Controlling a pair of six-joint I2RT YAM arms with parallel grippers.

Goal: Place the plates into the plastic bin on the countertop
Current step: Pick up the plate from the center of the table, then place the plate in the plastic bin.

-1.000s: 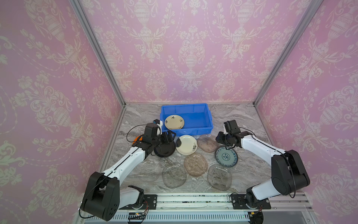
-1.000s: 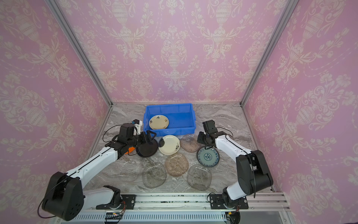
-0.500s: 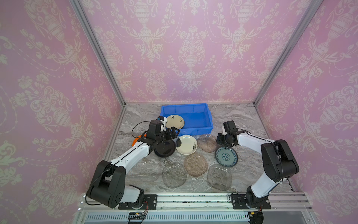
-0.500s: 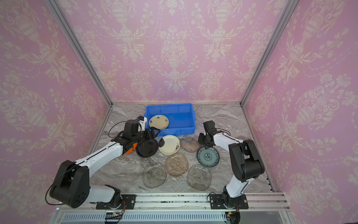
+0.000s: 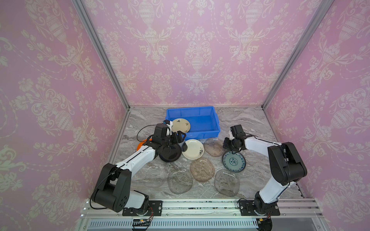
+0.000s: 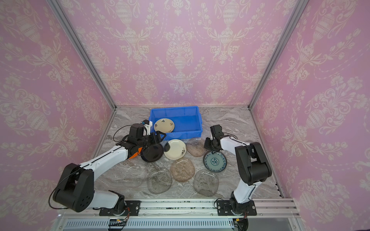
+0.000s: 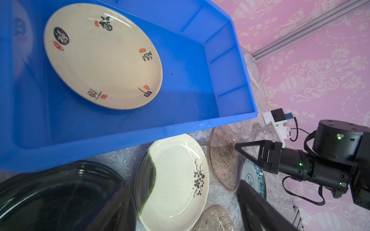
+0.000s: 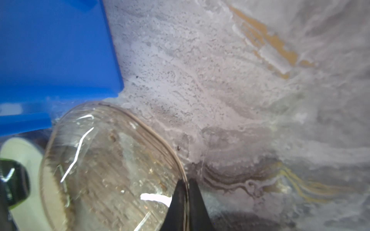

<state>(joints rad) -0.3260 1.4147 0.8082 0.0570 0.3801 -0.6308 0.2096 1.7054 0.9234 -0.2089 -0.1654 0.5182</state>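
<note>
The blue plastic bin [image 5: 217,131] stands at the back of the countertop [image 5: 250,124] with one cream plate [image 7: 102,56] leaning inside. My right gripper [image 8: 187,186] is shut on the rim of a smoky glass plate [image 5: 214,147] that lies just in front of the bin. My left gripper [image 7: 186,206] is open over the black plate [image 5: 170,155] and the cream plate with a dark swath [image 5: 193,149], holding nothing. A blue-patterned plate [image 5: 233,161] lies under the right wrist. An orange plate [image 5: 140,145] is mostly hidden by the left arm.
Several more glass plates lie toward the front: a brownish one [image 5: 202,170], a smoky one [image 5: 179,181], another [image 5: 227,182] and a clear one [image 5: 155,176]. Pink walls enclose the back and both sides. A metal rail [image 5: 190,206] runs along the front.
My right gripper has closed on the glass plate's rim. The left arm has shifted a little toward the bin, its gripper still open.
</note>
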